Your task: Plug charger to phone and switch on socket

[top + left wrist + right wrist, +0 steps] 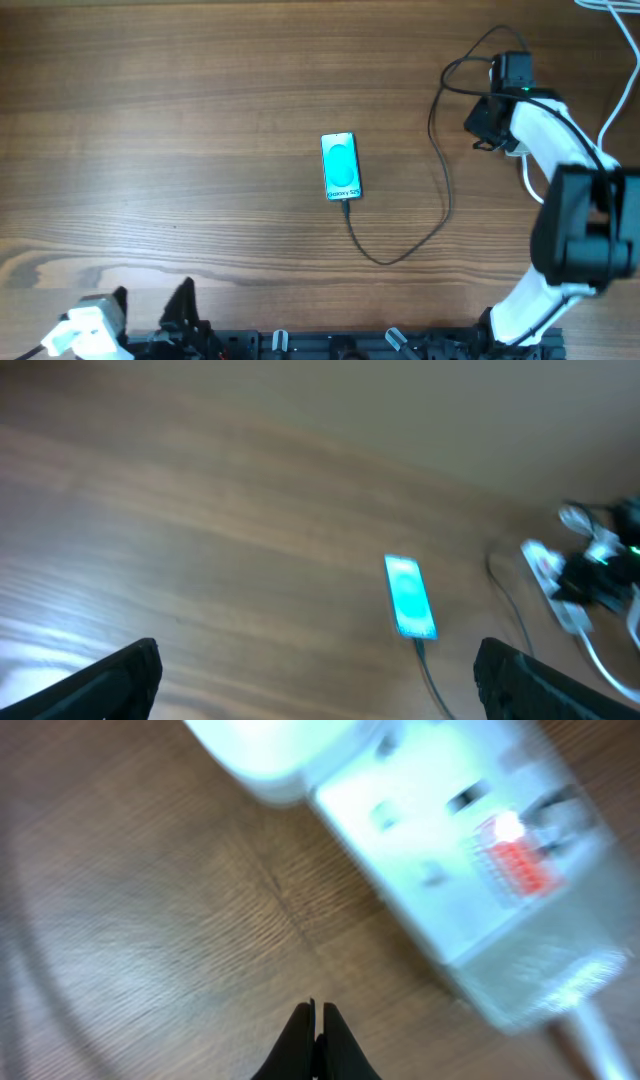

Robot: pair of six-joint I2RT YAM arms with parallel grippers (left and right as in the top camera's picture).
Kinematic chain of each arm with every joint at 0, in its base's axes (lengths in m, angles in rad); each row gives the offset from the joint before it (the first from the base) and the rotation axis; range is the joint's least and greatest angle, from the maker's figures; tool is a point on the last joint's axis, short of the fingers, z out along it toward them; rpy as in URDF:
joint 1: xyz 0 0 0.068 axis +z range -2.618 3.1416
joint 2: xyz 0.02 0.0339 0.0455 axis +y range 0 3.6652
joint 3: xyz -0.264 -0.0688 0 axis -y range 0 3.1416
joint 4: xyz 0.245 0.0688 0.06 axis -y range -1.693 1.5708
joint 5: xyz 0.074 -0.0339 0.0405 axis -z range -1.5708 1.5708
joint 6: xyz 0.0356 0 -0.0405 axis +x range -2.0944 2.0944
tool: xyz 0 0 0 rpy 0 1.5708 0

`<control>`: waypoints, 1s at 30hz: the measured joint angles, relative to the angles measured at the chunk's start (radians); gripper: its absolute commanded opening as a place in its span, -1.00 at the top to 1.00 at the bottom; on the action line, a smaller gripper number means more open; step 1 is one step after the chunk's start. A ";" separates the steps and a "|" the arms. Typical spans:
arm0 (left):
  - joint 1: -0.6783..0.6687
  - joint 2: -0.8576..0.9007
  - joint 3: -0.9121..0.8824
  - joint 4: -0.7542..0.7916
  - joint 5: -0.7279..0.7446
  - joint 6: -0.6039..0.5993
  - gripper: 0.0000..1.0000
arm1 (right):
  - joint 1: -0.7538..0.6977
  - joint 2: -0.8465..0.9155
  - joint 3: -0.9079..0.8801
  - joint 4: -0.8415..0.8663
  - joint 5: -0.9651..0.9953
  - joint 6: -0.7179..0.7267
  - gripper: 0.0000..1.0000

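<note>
Nearest the robot's base, at about 7 o'clock from the middle of the brown wood-grain counter (150, 120), the left end effector (318, 650) hangs with its fingers spread wide and nothing between them. At the centre lies the small flat phone with a bright cyan screen (340, 166), lengthwise, its text band at the 6 o'clock end. The thin black charger cable (440, 190) appears to be seated there. From that end it loops out toward 4 o'clock, then climbs to about 1 o'clock, where the right arm covers most of what is underneath. Farthest out, the right end effector (317, 1012) has its fingers pressed together, gripping nothing. It hovers over bare wood just short of the white elongated power-strip socket (450, 870), with the small red switch (515, 860) at about 2 o'clock from its tips. The wrist view is too blurred to tell whether the switch is on. The likely risk is a poke that lands on the strip's body rather than the small switch. That would slide the light strip, pull the cable and loosen the plug or drag the phone. The arm could also snag the cable loop.
</note>
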 measured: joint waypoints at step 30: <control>0.000 0.002 -1.061 1.592 -0.063 -0.070 -1.00 | 0.140 -1.071 0.000 -0.233 -0.042 -0.029 0.91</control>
